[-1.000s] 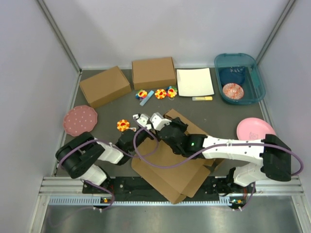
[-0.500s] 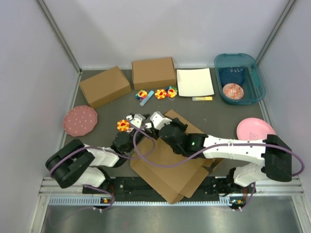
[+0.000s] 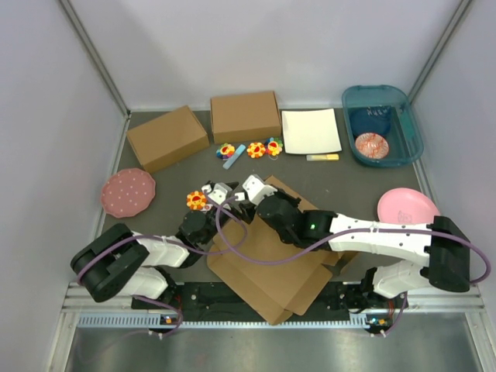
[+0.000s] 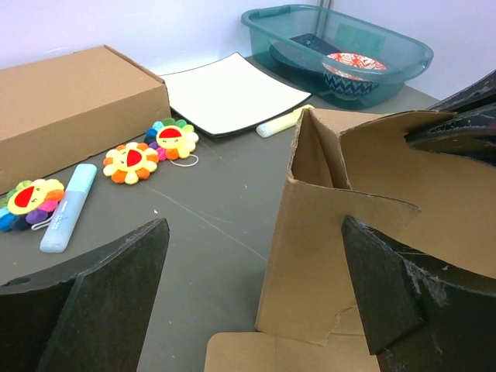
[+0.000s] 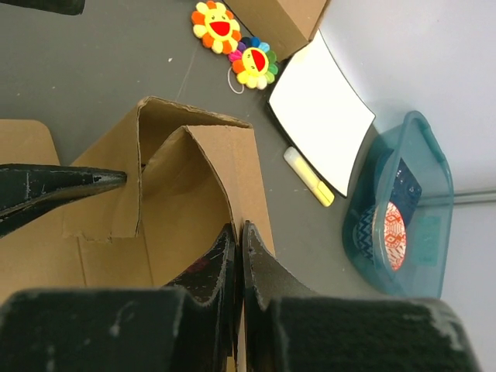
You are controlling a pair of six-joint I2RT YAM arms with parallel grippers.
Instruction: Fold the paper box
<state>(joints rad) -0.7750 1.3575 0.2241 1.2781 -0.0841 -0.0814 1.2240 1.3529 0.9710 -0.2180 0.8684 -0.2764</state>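
The left hand (image 3: 218, 191), spread wide, has edged toward the table's (image 3: 353, 186) left edge to frame the raised flap (image 4: 310, 232) of the paper box (image 3: 271, 267) lying by the near edge, the right hand (image 5: 239, 232) pressed together at that flap, which likely needs squaring along its crease.

Place: we take this for a robot test cell in a lab, not a home or a shop.
Walls: we see plain white panels (image 3: 263, 46) closing the table (image 3: 349, 182) from 9 through 12 to 3 o'clock, joined by bare metal posts (image 3: 93, 56).
Mounting: at 6 o'clock we see an aluminium rail (image 3: 85, 298) carrying two robot arms (image 3: 372, 236) with purple cables (image 3: 232, 254).
Props: we find unrelated items laid out like test pieces: flower toys (image 3: 256, 149) at 12, a teal bin (image 3: 415, 136) at 2, pink plates (image 3: 128, 191) at 9 and 3, and cardboard boxes (image 3: 167, 137) at 11.
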